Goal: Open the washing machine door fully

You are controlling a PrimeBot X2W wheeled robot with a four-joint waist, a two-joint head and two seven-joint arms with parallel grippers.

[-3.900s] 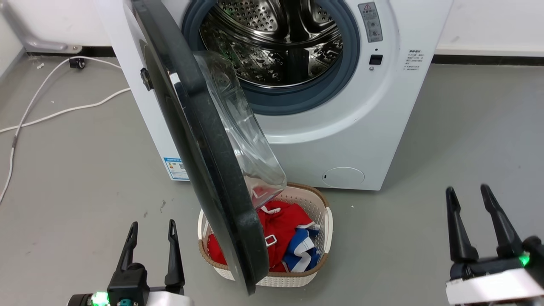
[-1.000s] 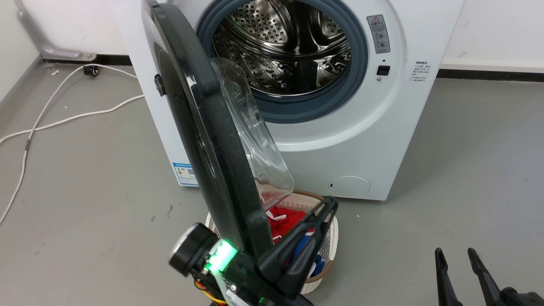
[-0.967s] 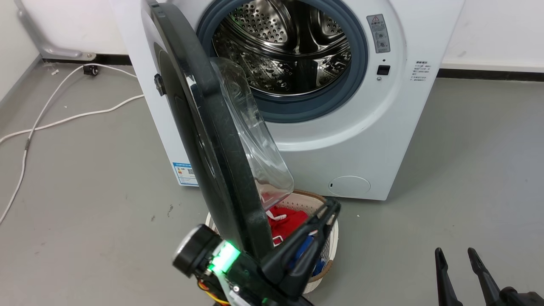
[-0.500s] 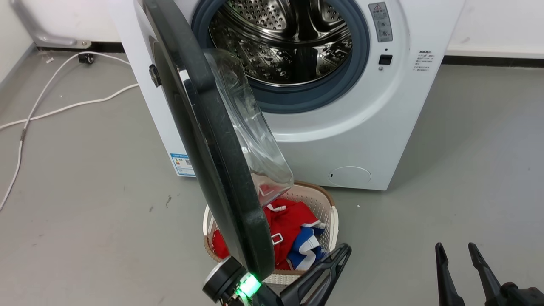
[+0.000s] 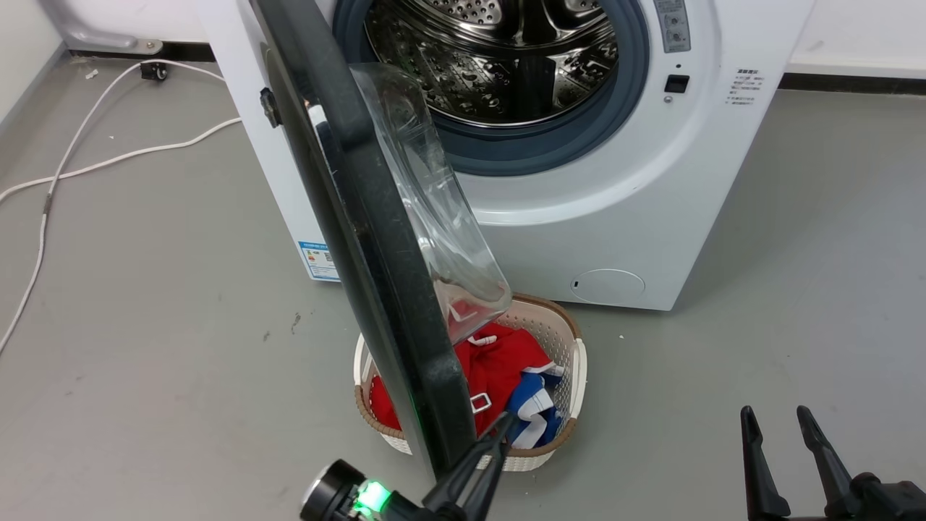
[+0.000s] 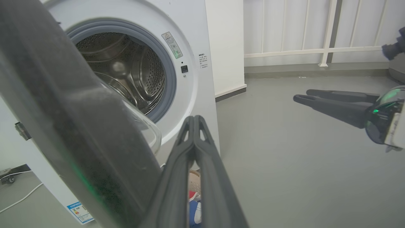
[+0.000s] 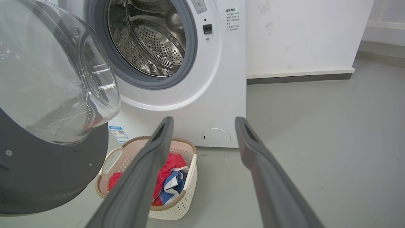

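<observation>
The washing machine (image 5: 600, 224) is a white front-loader whose steel drum (image 5: 506, 51) is exposed. Its black round washing machine door (image 5: 376, 239) stands partly open, edge-on to me, with the clear glass bowl (image 5: 427, 202) bulging toward the drum. My left gripper (image 5: 503, 428) is shut with nothing in it, low beside the door's bottom rim on the bowl side. The left wrist view has the shut fingers (image 6: 193, 119) right next to the door rim (image 6: 79, 126). My right gripper (image 5: 774, 414) is open at the lower right, well away from the door (image 7: 47, 164).
A cream basket (image 5: 575, 376) holding red and blue clothes sits on the grey floor under the door's lower edge. A white cable (image 5: 108, 155) trails across the floor at left. Bare floor lies left and right of the machine.
My left gripper went from open at the lower left to shut by the door's inner lower rim, then moved toward the bottom of the head view. The camera shifted. The door's angle looks unchanged.
</observation>
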